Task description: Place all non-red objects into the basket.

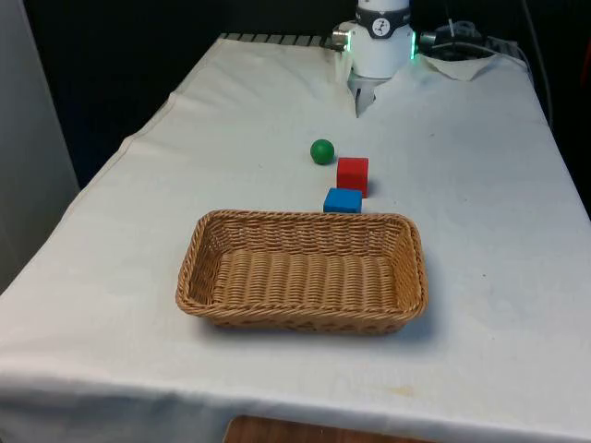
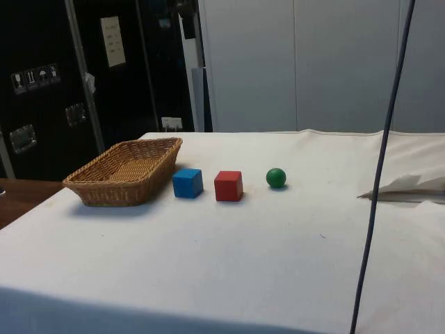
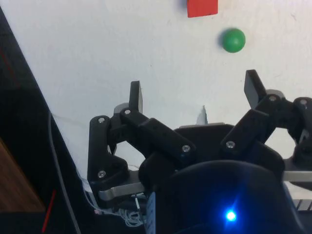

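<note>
Lying beyond spread claw (image 3: 195,95): green ball (image 3: 233,40)

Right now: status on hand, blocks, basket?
Hand open, empty, above cloth near green ball. Ball and blue cube outside basket; red cube between them. Nothing blocking.

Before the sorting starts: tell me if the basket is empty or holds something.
Empty. The basket shows bare wicker inside; the blue cube, red cube and green ball sit outside on the cloth.
</note>
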`<state>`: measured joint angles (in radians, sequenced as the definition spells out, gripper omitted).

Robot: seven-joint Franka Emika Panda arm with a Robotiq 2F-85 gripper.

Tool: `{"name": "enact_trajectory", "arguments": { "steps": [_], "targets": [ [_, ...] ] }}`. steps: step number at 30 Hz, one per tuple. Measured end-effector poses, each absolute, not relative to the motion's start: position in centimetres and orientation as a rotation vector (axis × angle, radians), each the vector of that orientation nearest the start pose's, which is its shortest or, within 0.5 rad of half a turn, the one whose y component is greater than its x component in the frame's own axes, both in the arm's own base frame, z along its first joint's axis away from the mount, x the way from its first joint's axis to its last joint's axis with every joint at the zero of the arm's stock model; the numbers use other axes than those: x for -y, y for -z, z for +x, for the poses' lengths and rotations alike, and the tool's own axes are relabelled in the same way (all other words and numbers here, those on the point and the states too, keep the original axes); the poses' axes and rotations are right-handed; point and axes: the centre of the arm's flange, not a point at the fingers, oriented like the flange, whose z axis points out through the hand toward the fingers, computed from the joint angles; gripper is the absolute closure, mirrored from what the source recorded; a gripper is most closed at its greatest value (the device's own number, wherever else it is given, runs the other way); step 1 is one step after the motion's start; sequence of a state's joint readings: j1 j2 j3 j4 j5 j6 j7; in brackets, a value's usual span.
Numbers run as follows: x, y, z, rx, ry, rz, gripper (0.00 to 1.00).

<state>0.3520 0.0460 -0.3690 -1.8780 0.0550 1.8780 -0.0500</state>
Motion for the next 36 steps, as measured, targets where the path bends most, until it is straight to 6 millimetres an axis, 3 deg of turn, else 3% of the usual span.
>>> {"name": "enact_trajectory", "arguments": {
  "steps": [17,23,36],
  "targets": [
    [1.4,-48.1,56.9,0.019,-0.049,-3.105,0.00],
    [2.6,-48.2,57.1,0.016,-0.028,-3.109,0.00],
    [4.9,-46.4,58.1,0.028,0.017,-3.131,0.00]
  ]
}}
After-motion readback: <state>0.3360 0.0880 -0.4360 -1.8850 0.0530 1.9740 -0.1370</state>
